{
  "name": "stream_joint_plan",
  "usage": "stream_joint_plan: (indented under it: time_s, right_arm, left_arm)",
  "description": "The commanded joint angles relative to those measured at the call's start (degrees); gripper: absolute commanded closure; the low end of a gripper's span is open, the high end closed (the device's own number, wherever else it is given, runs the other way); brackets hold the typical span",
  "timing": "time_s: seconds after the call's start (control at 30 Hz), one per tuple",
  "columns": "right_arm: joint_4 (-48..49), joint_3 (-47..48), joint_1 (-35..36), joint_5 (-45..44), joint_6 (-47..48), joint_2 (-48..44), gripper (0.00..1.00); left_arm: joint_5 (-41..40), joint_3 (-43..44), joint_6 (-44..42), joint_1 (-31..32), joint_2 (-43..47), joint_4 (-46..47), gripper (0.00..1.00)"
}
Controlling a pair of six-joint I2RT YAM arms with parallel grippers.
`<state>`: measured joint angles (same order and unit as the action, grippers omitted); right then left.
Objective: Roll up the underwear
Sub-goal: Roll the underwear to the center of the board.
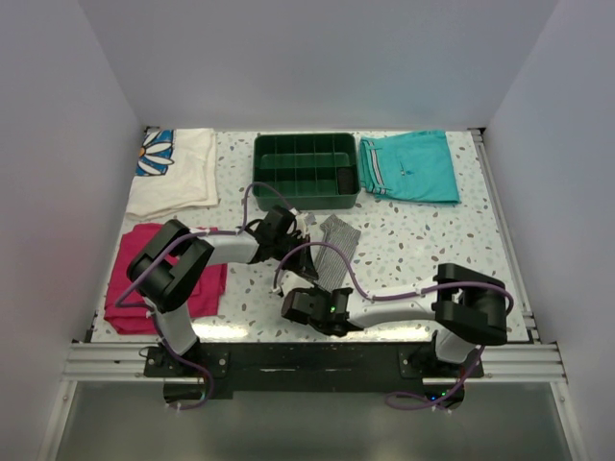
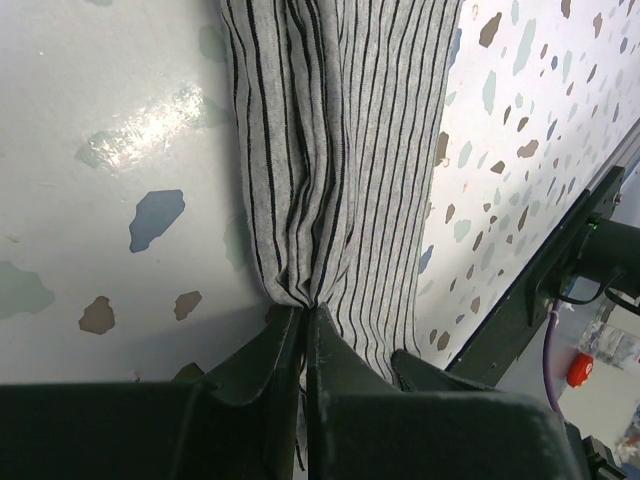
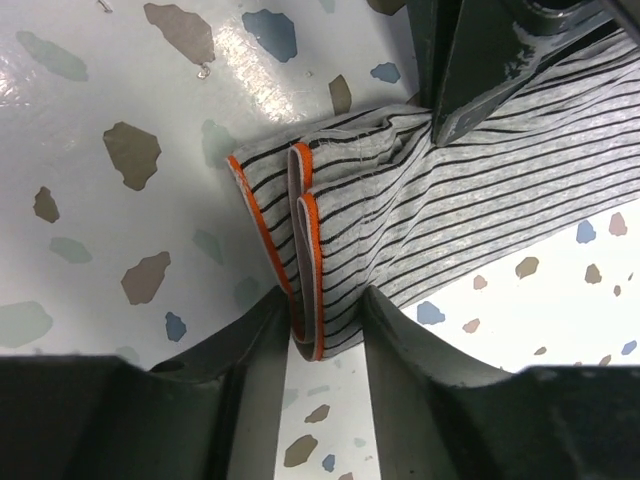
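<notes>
While my left claw (image 2: pixel 305 325) pinched one bunched end of the underwear (image 1: pixel 336 240), which lay on the table (image 1: pixel 423 240) as a narrow folded strip, my right claw (image 3: pixel 325 305) stood spread astride its orange-trimmed end. I judged the folding done, the rolling itself not yet begun.

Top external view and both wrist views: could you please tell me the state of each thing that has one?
underwear, bunched lengthwise, not yet rolled
left end effector, shut on the underwear
right end effector, astride the underwear's orange-trimmed edge, grip unclear
green tray, holding a black item
teal shorts, folded flat
magenta cloth, lying flat
flowered white cloth, folded
</notes>
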<state>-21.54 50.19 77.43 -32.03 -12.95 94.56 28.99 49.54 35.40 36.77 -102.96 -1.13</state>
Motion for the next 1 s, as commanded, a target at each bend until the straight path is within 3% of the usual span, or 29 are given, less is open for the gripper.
stream_joint_plan:
  time_s: [0.0,0.03,0.37,0.63,0.97]
  right_arm:
    - [-0.3,-0.8,0.4,-0.6,-1.6,1.1,0.70]
    - [-0.2,-0.8,0.4,-0.6,-1.8,0.9,0.78]
    - [1.2,0.5,0.4,2.3,-3.1,0.0,0.84]
    - [2.3,1.5,-0.3,10.0,-3.7,-2.1,0.83]
    - [0.5,4.0,-3.5,17.5,-3.6,-3.2,0.81]
  left_arm:
    - [-8.5,-1.9,-4.6,-0.9,-3.0,-7.1,1.00]
    - [-8.6,-1.6,-4.8,-1.0,-3.0,-7.2,1.00]
    - [-10.7,-0.5,-5.1,-1.7,-0.1,-9.7,1.00]
    - [-14.8,-0.2,-3.9,-4.9,5.3,-11.9,0.80]
    - [-18.0,-2.7,-1.5,-8.1,12.2,-12.3,0.69]
